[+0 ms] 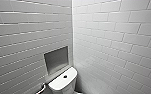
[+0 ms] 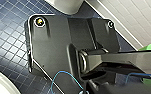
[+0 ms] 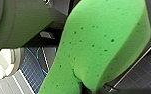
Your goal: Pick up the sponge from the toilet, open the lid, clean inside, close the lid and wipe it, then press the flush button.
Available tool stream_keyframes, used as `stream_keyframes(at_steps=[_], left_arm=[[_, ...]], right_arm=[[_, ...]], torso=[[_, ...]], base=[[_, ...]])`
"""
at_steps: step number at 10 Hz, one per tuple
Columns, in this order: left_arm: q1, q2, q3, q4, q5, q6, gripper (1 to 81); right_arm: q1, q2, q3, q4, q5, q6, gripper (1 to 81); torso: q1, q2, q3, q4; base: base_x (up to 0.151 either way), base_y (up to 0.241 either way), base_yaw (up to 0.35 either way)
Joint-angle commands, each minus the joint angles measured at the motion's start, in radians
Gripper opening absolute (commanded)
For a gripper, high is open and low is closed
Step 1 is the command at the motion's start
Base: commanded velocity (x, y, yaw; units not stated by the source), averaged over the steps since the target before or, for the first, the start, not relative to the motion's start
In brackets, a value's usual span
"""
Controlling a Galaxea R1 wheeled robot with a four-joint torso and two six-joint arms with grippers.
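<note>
Sponge (image 3: 103, 42), bright green, hangs high above the blue floor tiles (image 3: 32, 68), creased where the right gripper (image 3: 84, 86) is clamped on it. Farther off, the toilet (image 1: 62, 84) stands against the white-tiled wall (image 1: 28, 37), flush button (image 1: 65, 76) dark on its tank top.

1. One toilet (image 1: 62, 83), far as I can see.
2. One flush button (image 1: 65, 76), middle of the tank top.
3. One sponge (image 3: 103, 42), green.
4. Two tiled walls (image 1: 21, 37), meeting in a corner.
5. One niche (image 1: 56, 60) above the tank.
6. One hose (image 1: 42, 88), by the tank's left edge.
</note>
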Motion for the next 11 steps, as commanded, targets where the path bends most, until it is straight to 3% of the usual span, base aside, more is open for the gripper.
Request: stream_keyframes(at_steps=[1, 2, 3, 5, 6, 8, 11], left_arm=[[0.062, 0.139, -0.182, 0.032, -0.078, 0.013, 1.0], [0.076, 0.175, -0.237, 0.029, -0.097, 0.011, 1.0], [0.085, 0.216, -0.290, 0.027, -0.099, 0.011, 1.0], [0.093, 0.269, -0.349, 0.027, -0.099, 0.011, 1.0], [0.093, 0.284, -0.366, 0.026, -0.099, 0.010, 1.0], [0.093, 0.318, -0.405, 0.023, -0.096, 0.004, 1.0], [0.099, 0.454, -0.614, -0.011, -0.087, -0.004, 1.0]], right_arm=[[0.025, 0.007, 0.001, 0.000, -0.054, 0.001, 1.0], [0.030, 0.009, -0.004, 0.000, -0.054, 0.001, 1.0], [0.034, 0.010, -0.007, 0.000, -0.056, 0.001, 1.0], [0.035, 0.013, -0.008, 0.000, -0.056, 0.001, 1.0], [0.035, 0.015, -0.014, 0.004, -0.054, 0.001, 1.0], [0.036, 0.023, -0.034, 0.017, -0.054, 0.001, 1.0], [0.042, 0.062, -0.094, 0.021, -0.056, 0.002, 1.0]], torso=[[0.001, 0.000, 0.000, 0.000], [0.001, 0.000, 0.024, 0.000], [0.001, 0.000, 0.098, 0.000], [0.001, 0.000, 0.110, 0.000], [0.001, 0.000, 0.055, 0.000], [0.001, -0.001, 0.089, 0.000], [0.001, -0.002, 0.097, 0.000]], base=[[0.000, 0.000, 0.000], [0.000, 0.000, 0.000], [0.000, 0.000, 0.000], [0.000, 0.000, 0.000], [0.000, 0.000, 0.000], [0.000, 0.000, 0.000], [0.000, 0.000, 0.000]])
